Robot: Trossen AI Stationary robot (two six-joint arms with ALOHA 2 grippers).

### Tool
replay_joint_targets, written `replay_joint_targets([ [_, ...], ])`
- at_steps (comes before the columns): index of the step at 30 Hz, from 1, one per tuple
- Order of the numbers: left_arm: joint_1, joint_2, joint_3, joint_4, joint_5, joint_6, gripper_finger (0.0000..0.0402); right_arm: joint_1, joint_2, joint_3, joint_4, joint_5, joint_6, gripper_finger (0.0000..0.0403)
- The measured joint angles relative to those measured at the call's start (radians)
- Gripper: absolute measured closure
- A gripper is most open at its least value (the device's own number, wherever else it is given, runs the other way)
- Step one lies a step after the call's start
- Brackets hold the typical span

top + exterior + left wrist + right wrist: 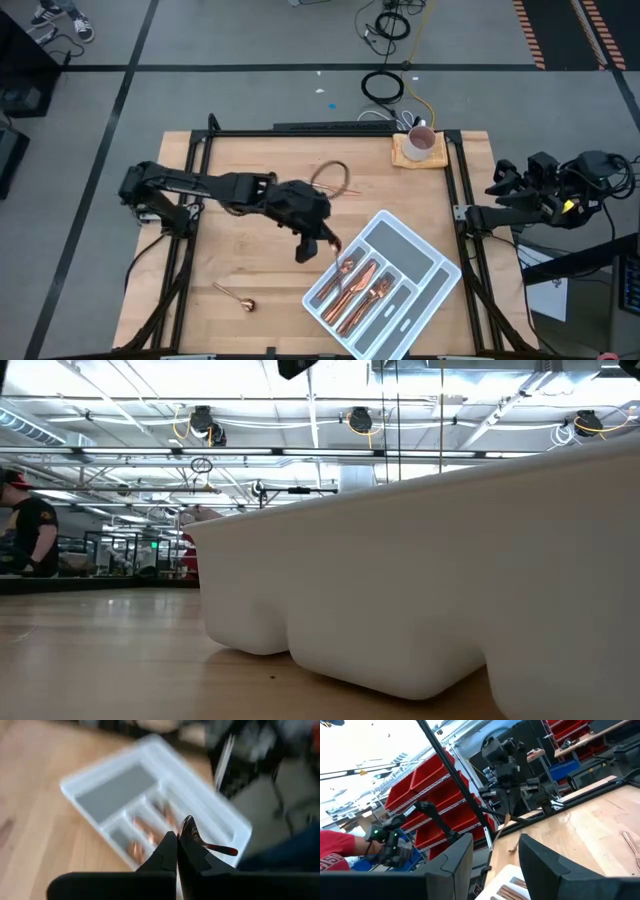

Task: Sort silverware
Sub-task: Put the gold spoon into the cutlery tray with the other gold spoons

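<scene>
The grey-white divided tray (402, 240) lies slantwise on the table's near right, with several copper pieces of silverware (355, 283) in its narrow compartments. My left gripper (322, 243) hovers just left of the tray, shut on one copper piece (189, 829). In the left wrist view the tray (115, 790) lies beyond the fingers. A lone copper spoon (236, 297) lies flat on the wood near the front left. More copper pieces (335, 180) lie at the far middle. My right gripper (495, 857) stands open, drawn back off the table's right edge, with nothing between its fingers. My left gripper pinches the copper piece between its two fingers (170, 851), near their free ends. A rounded copper part (187, 825) stands up past the fingertips, and a thin end (224, 850) sticks out to one side. The fingers slant downward toward the tray. The piece is lifted clear of the table.
A mug (420, 142) stands on a wooden coaster at the far right corner. The tray's white wall (420, 580) fills most of the low view. Bare wood (250, 240) lies left of the tray. A person (25, 525) is in the room far behind.
</scene>
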Motion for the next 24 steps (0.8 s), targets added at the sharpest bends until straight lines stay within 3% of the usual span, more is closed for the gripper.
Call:
replay_joint_targets([
  [5, 0.000, 0.153, 0.174, -0.241, 0.072, 0.139, 0.0402, 0.000, 0.000, 0.000, -0.016, 0.000, 0.000, 0.0259],
  [10, 0.003, 0.295, 0.289, -0.377, 0.109, 0.293, 0.0402, 0.000, 0.000, 0.000, -0.039, 0.000, 0.005, 0.0259],
  [17, 0.003, 0.418, 0.326, -0.390, 0.110, 0.436, 0.0402, 0.000, 0.000, 0.000, -0.047, 0.000, 0.015, 0.0259],
  [24, 0.003, 0.462, 0.327, -0.366, 0.109, 0.501, 0.0402, 0.000, 0.000, 0.000, -0.054, 0.000, 0.015, 0.0259],
])
